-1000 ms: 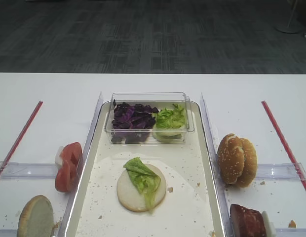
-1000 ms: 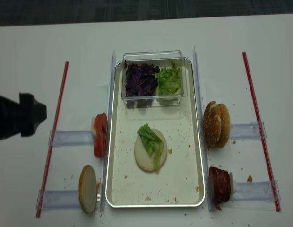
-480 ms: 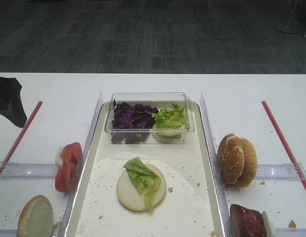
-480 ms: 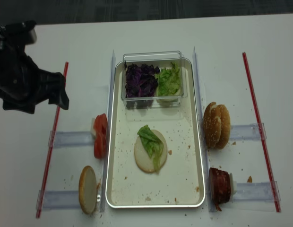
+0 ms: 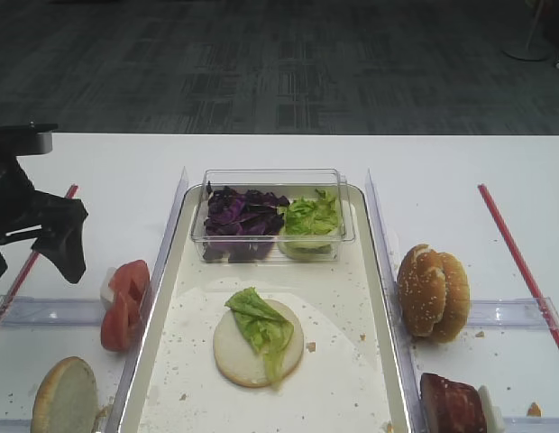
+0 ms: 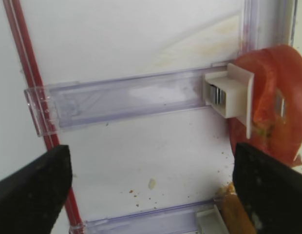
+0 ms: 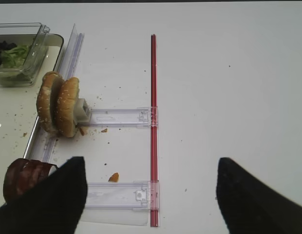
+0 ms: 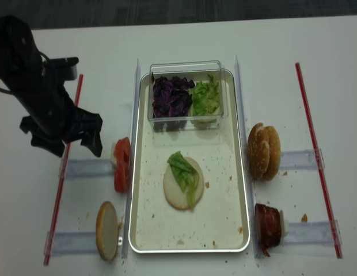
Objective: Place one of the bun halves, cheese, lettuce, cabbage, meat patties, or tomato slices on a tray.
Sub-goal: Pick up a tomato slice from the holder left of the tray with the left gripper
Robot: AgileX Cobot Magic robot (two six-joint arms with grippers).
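On the tray [image 5: 343, 298] [image 8: 224, 195] lies a flat bun half [image 5: 239, 356] [image 8: 175, 195] with a lettuce leaf [image 5: 261, 325] [image 8: 184, 169] on top. Tomato slices [image 5: 124, 298] [image 8: 121, 164] [image 6: 277, 97] stand on edge just left of the tray. My left gripper [image 5: 36, 257] [image 8: 75, 148] [image 6: 151, 161] hangs open and empty over the table left of them. My right gripper [image 7: 151, 165] is open and empty, held back above the table. No cheese is in view.
A clear tub [image 5: 272, 180] at the tray's far end holds purple cabbage [image 5: 239, 216] and lettuce [image 5: 308, 216]. Sesame bun halves [image 5: 433, 290] [image 7: 57, 103] stand right of the tray, another bun half [image 5: 65, 397] [image 6: 236, 219] at front left. Red strips [image 5: 514, 253] [image 6: 24, 73] and clear rails flank the tray.
My left arm has come in from the left edge and moved right, down toward the table beside the tomato slices. Nothing on the tray has moved.
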